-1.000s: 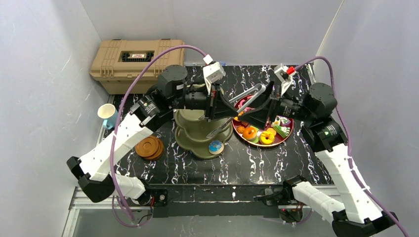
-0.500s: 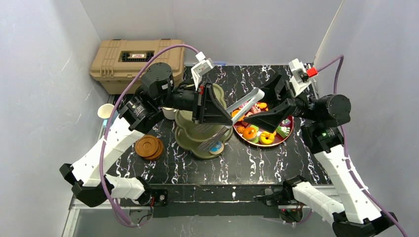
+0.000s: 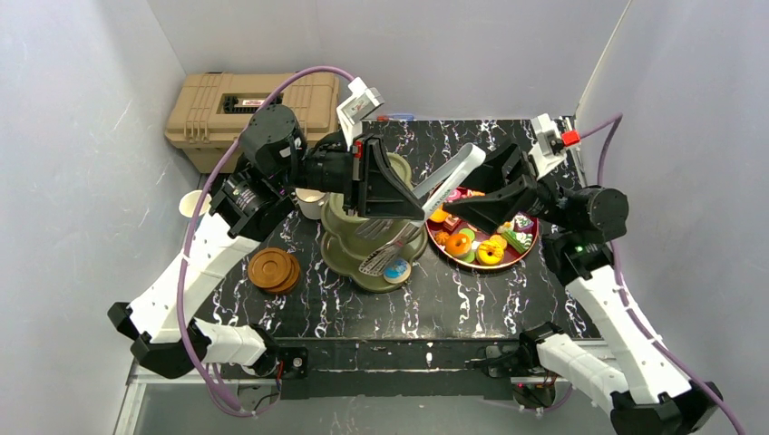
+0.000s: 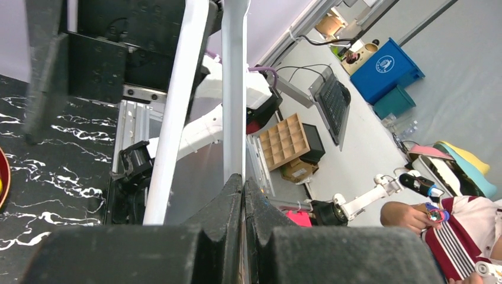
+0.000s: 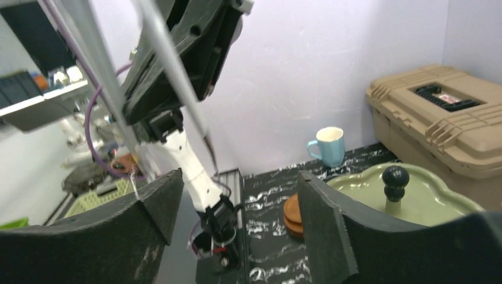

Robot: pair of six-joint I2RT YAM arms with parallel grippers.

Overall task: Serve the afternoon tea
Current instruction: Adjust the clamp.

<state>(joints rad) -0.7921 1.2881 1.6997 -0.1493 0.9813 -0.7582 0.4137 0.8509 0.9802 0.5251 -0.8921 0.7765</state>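
Observation:
My left gripper (image 3: 419,210) (image 4: 243,180) is shut on one arm of a pair of silver tongs (image 3: 451,175) (image 4: 234,89). It holds them slanted above the olive-green tiered stand (image 3: 345,254), slotted tips low over it. A blue-and-tan pastry (image 3: 396,269) lies on the stand's bottom tier. My right gripper (image 3: 467,183) (image 5: 240,177) is open and empty beside the tongs, above the pastries (image 3: 473,246). The right wrist view shows the stand's black knob (image 5: 395,176), the white-and-blue cup (image 5: 328,145) and the wooden saucers (image 5: 292,213). A white mug (image 3: 311,205) is partly hidden behind my left arm.
The pastries lie on a round dark-red plate (image 3: 533,237) right of the stand. A tan toolbox (image 3: 249,104) stands at the back left. The saucers (image 3: 274,270) are stacked left of the stand, the cup (image 3: 192,205) by the left wall.
My left gripper has lifted and swung left with the tongs. My right gripper has risen a little, still beside the tongs, and stands open.

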